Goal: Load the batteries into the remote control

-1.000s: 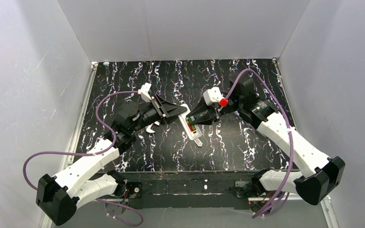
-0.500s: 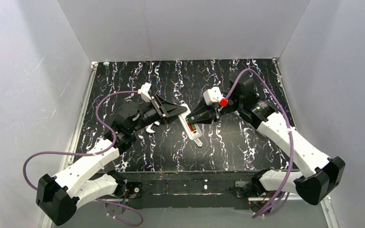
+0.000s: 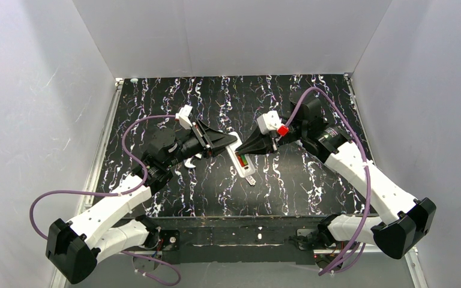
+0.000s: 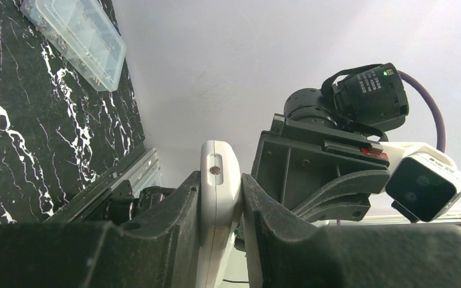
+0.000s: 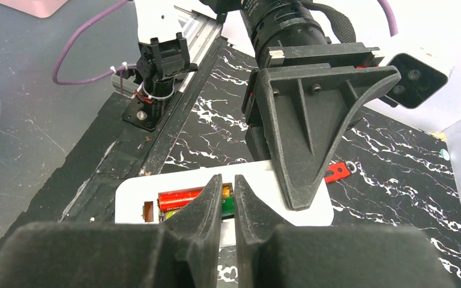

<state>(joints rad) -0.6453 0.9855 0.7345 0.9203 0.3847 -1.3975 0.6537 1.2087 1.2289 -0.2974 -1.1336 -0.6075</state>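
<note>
R tool (image 5: pixel 228 183) shifted nearer remote control (image 5: pixel 131 201) bay.

Left tool (image 4: pixel 220 201) clamped on white remote control (image 4: pixel 218 159), edge-on; right arm (image 4: pixel 336 150) close behind; clear box (image 4: pixel 75 39) top left.

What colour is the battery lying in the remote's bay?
Red-orange; the battery in the remote control shows best in the right wrist view.

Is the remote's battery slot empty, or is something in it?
Not empty. The right wrist view shows a red-orange battery lying in the open bay of the remote control, beside the right gripper.
</note>
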